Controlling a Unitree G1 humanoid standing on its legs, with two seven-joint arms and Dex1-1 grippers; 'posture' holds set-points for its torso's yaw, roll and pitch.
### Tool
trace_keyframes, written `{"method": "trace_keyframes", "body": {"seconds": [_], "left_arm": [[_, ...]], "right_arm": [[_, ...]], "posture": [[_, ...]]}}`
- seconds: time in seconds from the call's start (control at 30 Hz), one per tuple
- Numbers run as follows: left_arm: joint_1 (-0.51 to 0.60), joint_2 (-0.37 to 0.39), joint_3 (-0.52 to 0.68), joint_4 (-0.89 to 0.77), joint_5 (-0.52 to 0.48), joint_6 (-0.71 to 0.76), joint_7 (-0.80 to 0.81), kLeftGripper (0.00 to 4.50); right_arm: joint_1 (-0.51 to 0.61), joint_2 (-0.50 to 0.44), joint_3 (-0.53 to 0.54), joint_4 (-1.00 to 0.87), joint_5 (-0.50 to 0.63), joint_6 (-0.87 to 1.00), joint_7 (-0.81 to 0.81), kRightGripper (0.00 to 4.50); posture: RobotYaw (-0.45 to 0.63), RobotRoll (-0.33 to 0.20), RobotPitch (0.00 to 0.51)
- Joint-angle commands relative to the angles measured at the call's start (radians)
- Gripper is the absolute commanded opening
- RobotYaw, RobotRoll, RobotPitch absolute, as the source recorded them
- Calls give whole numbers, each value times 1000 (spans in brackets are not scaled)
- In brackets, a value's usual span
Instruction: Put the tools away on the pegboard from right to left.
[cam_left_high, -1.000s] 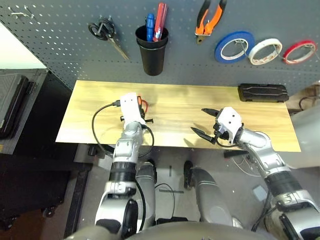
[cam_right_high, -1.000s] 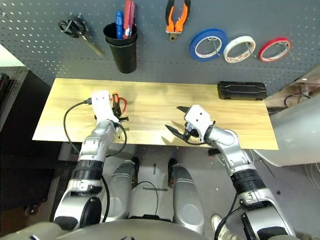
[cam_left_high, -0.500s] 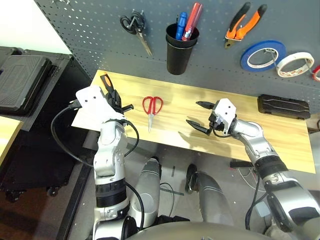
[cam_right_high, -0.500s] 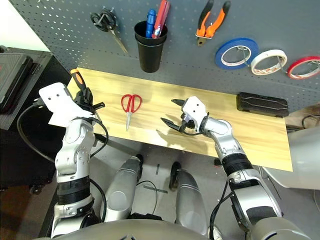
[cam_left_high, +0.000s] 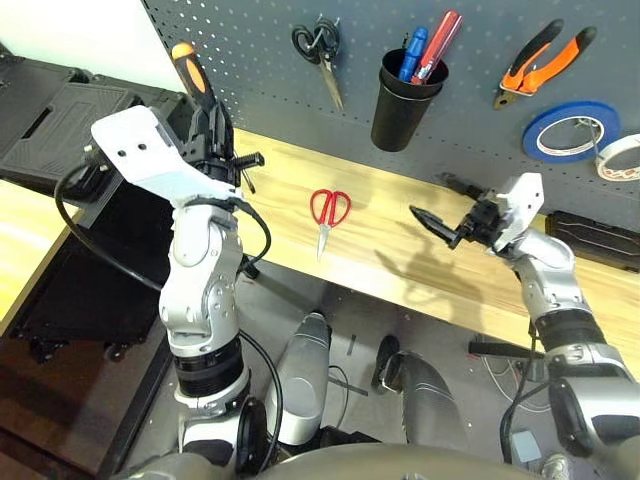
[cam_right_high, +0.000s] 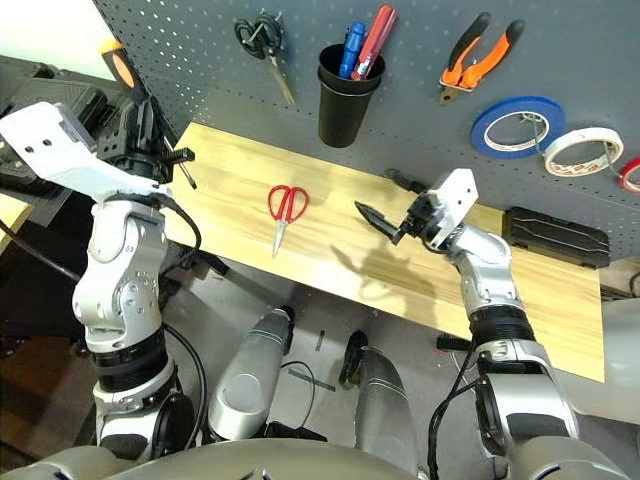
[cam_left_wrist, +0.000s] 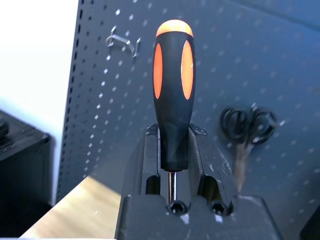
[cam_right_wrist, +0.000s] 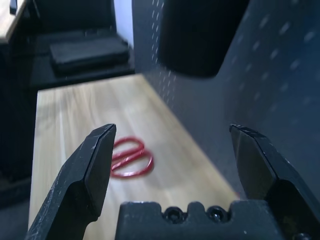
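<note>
Now the screwdriver (cam_left_wrist: 174, 100) stands upright, handle uppermost.

The tabletop (cam_left_high: 400, 245), across mid-frame, is showing smooth pale wood; 1 screwdriver handle (cam_left_wrist: 174, 85) is looking like matt plastic.

Silver-grey arms (cam_left_high: 205, 275) bear black ribbed bands. White plates with small dark holes cap the wrists; a black cable loops at nine o'clock.
</note>
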Motion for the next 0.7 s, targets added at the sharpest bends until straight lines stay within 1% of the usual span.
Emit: {"method": "trace_keyframes", "body": {"seconds": [0.03,0.27,0.43,0.7], "left_arm": [[-46,17,-2,-12,-29,25,-18,597],[-158,37,-9,35,-61,43,-38,597],[-245,32,-24,85,-77,45,-60,597],[-344,-8,-46,178,-88,-1,-85,597]], "right_arm": [[20,-17,-43,-55,65,48,39,4500],[49,-43,-81,-126,124,105,87,4500],[37,-70,-114,-121,146,118,109,4500],[17,-104,-146,-139,173,162,120,4500]], "posture": [[405,0,237],[364,0,225],[339,0,217],[303,0,203]]}}
